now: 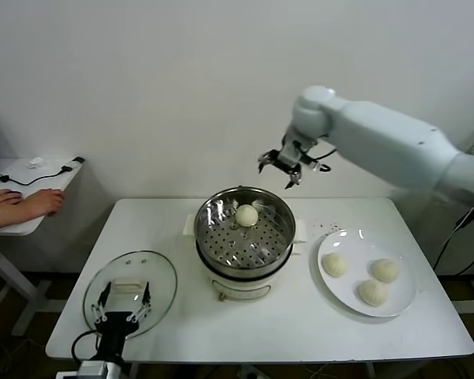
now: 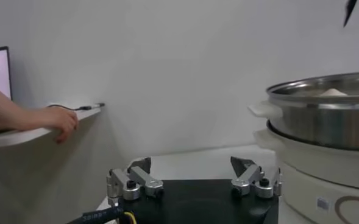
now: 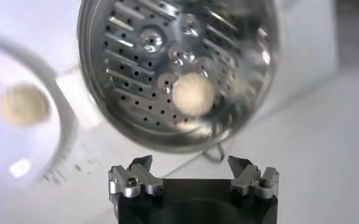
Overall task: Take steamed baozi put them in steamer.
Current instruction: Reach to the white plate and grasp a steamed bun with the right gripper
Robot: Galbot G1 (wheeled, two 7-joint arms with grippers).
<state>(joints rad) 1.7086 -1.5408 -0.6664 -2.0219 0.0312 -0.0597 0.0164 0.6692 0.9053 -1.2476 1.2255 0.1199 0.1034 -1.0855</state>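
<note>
While my left gripper (image 1: pixel 124 304) waits low at the near left corner of the white table (image 1: pixel 300 332), its fingers (image 2: pixel 130 182) spread apart and holding nothing, it hovers over the round glass lid (image 1: pixel 164 278) that lies flat there. Off to the far left, a person's hand (image 1: pixel 39 202) rests on a side desk (image 1: pixel 24 225) with a black cable (image 1: pixel 43 175). In the middle of the table stands the steamer (image 1: pixel 245 237), upright with its open mouth facing straight up, and one baozi (image 1: pixel 246 215) sits on the perforated tray toward the back rim, its rounded top upward; being round, it shows no long axis that I can make out. Above and behind the steamer's right side hangs my right gripper (image 1: pixel 292 167), fingers (image 3: pixel 133 179) wide apart and empty, pointing down, and its wrist view looks straight into the pot at that bun. Farther right, just beside the steamer, a flat white plate (image 1: pixel 336 292) carries three more buns (image 1: pixel 373 292), close to each other, tops up.
</note>
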